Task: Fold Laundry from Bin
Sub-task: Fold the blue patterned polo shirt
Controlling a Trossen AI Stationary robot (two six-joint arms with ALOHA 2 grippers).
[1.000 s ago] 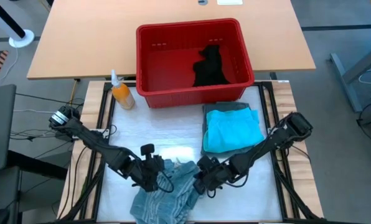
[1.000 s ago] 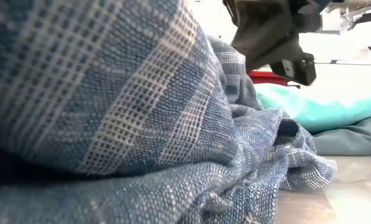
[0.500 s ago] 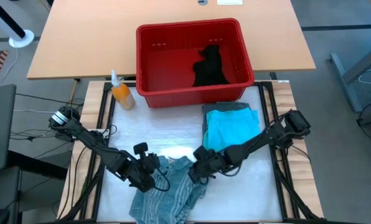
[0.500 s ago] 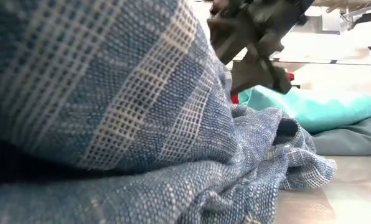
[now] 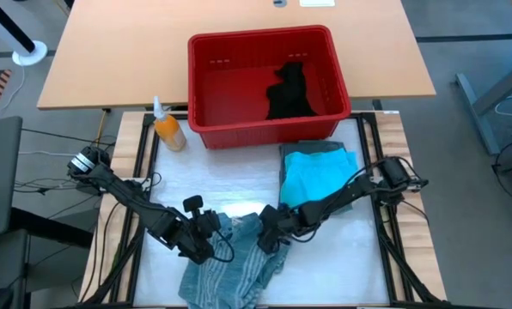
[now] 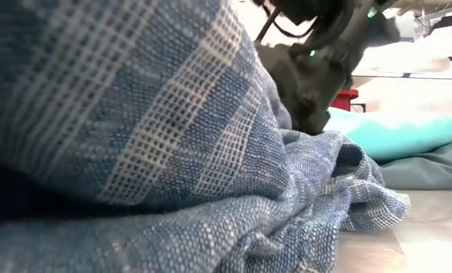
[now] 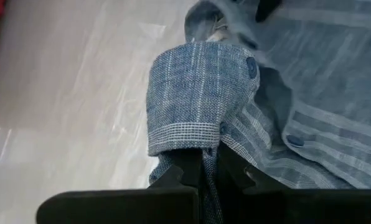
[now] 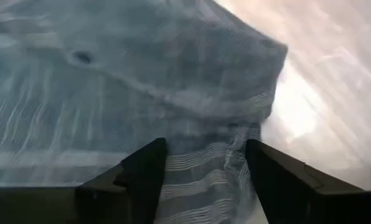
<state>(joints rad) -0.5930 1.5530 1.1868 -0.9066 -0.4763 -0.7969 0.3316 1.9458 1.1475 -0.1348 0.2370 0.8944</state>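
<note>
The blue-grey striped shirt (image 5: 234, 270) lies crumpled on the table's near middle and fills the low view (image 6: 135, 152). My left gripper (image 5: 211, 245) is shut on its left part. My right gripper (image 5: 263, 239) hangs open over the shirt's far right part, its fingers (image 8: 142, 171) on either side of a ridge of striped cloth (image 8: 204, 155). The red bin (image 5: 204, 129) stands at the far edge with a black garment (image 5: 289, 90) in it. A turquoise garment (image 5: 320, 176) lies folded on a grey-green one (image 5: 312, 148). My left gripper pinches a fold of the shirt's sleeve just behind the buttoned cuff (image 7: 201, 146) between its two shut fingers. It comes slanting down from the table's left. The cuff sticks out past the fingertips, and the rest of the shirt lies slack on the table. My right gripper has cloth between its open fingers, but I cannot tell whether they touch it.
An orange bottle (image 5: 168, 129) stands left of the bin. The folded pile takes the table's right side (image 6: 393, 133). Bare white table top (image 5: 213, 180) lies between the bin and the shirt.
My right gripper has gone down and toward the table's far edge, onto the shirt's far right part, rolling as it went, and its fingers have opened. The shirt's bulk has stayed where it was.
</note>
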